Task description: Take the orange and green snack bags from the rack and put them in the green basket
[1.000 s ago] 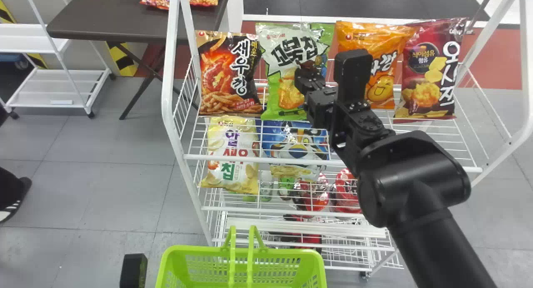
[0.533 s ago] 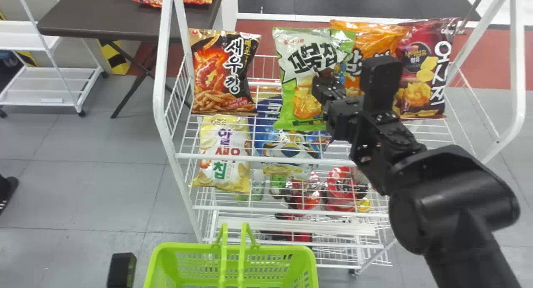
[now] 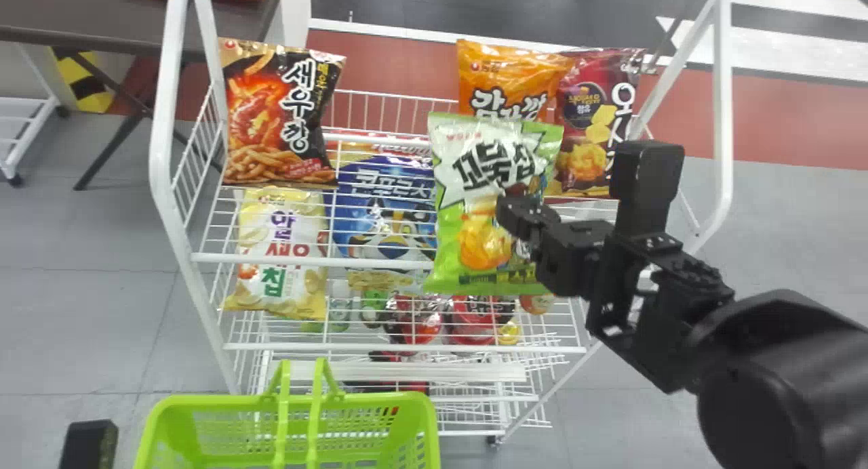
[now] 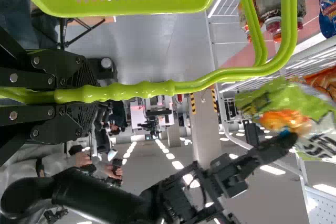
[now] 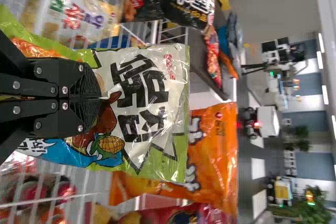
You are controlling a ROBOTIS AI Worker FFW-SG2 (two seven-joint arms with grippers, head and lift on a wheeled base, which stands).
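Green bag upright in the right gripper, orange bag on the rack

At the far left, the left gripper is at the lower edge of the head view; in its own view the left gripper has its jaws closed around the handle of the green basket, low in front of the white rack.

Behind, to the upper left, is a dark counter. On the rack's left side a black-and-brown bag carries big white lettering running down its front, above a pale yellow bag lettered in purple, red and green. Next comes a blue bag with a cartoon face and a line of lettering.

Further right, the green snack bag is in front of the rack, long axis close to vertical, top edge up, printed face forward – bold dark lettering crosses its pale upper panel, above food pictures. The right gripper has its jaws pressed together on a fold of its front.

Just behind, the orange snack bag stands upright on the rack, white lettering facing out, its lower part hidden by the green one. A dark red bag stands beside it, white lettering running downward.
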